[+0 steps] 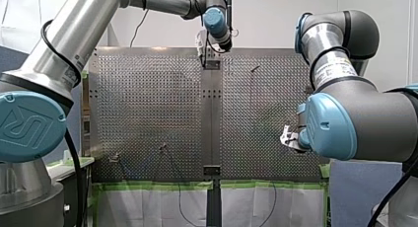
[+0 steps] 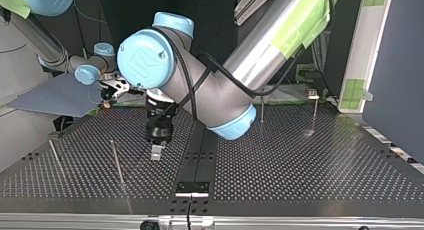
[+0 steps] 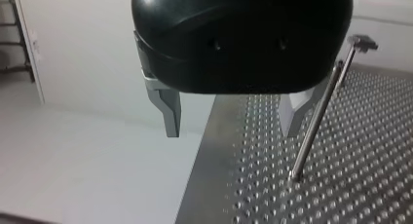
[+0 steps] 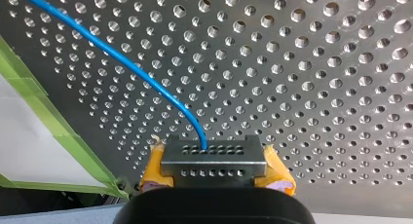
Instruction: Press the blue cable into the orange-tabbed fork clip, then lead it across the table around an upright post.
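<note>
One blue cable (image 4: 122, 58) runs ahead from my right fingers (image 4: 275, 170), which pinch it; left fingers (image 3: 168, 107) gape wide beside the upright post (image 3: 316, 117).

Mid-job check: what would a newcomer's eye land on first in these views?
The bright blue cable in the right wrist view, sweeping across the perforated metal table and ending at my right gripper. Next, my left gripper in its wrist view: metal fingers open, empty, beside a thin metal post.

UR logo on joint cap (image 1: 27, 126) of my left arm (image 1: 74, 34); no other readable txt.
</note>
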Available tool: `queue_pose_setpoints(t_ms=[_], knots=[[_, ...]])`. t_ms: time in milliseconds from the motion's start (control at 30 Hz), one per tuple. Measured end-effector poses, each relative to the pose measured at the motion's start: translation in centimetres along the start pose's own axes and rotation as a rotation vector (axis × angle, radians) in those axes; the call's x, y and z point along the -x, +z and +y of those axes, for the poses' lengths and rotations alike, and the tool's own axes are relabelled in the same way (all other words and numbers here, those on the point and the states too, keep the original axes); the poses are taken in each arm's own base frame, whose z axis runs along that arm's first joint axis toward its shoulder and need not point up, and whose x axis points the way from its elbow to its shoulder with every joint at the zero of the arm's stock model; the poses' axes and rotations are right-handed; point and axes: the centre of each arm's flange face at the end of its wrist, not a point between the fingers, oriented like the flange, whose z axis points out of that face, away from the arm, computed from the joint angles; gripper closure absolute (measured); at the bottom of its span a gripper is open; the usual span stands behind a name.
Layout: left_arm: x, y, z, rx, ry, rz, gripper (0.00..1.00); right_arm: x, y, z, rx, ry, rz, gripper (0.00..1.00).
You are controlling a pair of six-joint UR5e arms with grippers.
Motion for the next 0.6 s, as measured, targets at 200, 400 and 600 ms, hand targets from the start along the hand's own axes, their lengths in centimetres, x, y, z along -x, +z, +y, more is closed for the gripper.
queue_pose_setpoints(t_ms=[200,400,600], knots=[[0.2,0.1,-0.2,0.002,-0.015,-0.021,0.01,0.0,0.0,0.0,0.000,-0.006,0.001,1.00],[-0.7,0.3,-2.3,-0.083,-0.061,-0.045,0.01,-0.5,-0.1,-0.1,-0.005,-0.025,0.003,1.00],[-5.1,1.0,-4.6,-0.158,-0.054,0.014,0.01,-3.3,-0.9,-1.3,-0.024,-0.038,0.026,1.00]])
